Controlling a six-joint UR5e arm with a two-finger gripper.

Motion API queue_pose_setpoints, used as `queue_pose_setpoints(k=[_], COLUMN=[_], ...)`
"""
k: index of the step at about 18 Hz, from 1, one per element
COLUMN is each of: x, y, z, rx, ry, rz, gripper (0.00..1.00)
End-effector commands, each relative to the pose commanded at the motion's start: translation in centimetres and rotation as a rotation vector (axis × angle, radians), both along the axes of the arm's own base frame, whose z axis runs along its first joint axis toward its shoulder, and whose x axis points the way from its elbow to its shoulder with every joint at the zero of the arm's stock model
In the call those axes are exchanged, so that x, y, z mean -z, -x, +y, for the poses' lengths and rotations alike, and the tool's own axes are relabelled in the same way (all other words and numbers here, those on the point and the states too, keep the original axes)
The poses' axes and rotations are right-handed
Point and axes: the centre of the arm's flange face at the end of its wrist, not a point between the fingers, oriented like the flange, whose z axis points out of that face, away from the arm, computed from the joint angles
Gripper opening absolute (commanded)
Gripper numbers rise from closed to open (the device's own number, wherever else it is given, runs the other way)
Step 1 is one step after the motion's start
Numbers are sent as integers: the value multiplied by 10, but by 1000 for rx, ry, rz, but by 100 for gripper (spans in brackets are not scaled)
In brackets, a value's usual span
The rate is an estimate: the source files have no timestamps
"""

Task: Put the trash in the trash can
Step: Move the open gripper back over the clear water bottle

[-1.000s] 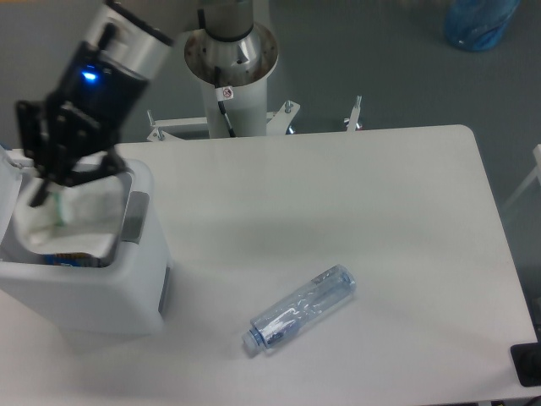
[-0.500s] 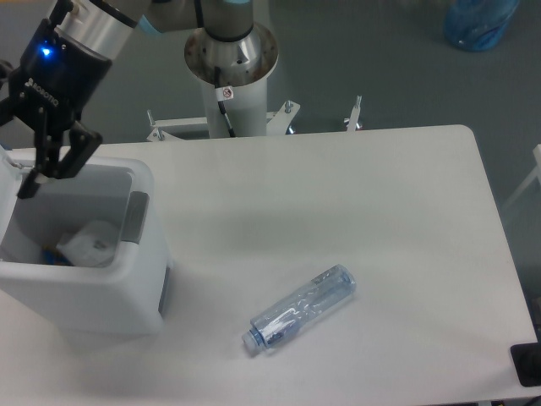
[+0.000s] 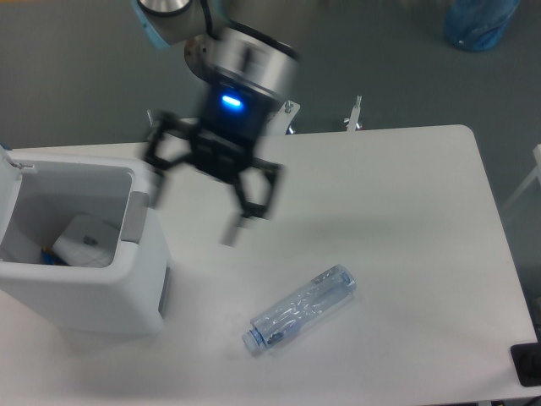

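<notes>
The trash can (image 3: 127,292) is a boxy white bin at the table's left edge. A whitish crumpled wrapper (image 3: 87,240) lies inside it on the bottom. The clear plastic bottle (image 3: 301,308) lies on its side on the table, cap end toward the lower left. My gripper (image 3: 193,213) hangs blurred above the table just right of the bin, up and to the left of the bottle. Its fingers are spread wide, and nothing is between them.
A grey tab (image 3: 137,216) sits on the bin's right rim, close to my left finger. The arm's base column (image 3: 228,93) stands behind the table's far edge. A blue bag (image 3: 479,21) lies on the floor at top right.
The wrapper was released and dropped into the bin. My gripper has since swung right, from over the bin's far left rim to above the table.
</notes>
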Motion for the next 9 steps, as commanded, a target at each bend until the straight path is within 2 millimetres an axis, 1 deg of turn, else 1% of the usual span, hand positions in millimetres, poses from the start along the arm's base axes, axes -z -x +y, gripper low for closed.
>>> queue_pose_setpoints(k=[3,6,8,9], x=[8,25,48,60], y=[35,58,72,75], z=[-3,3,5,7], rx=[-29,-32,-50,-52], ry=[5,38,109,156], rz=[-1,20,46,57], gripper=[100,100,100,100])
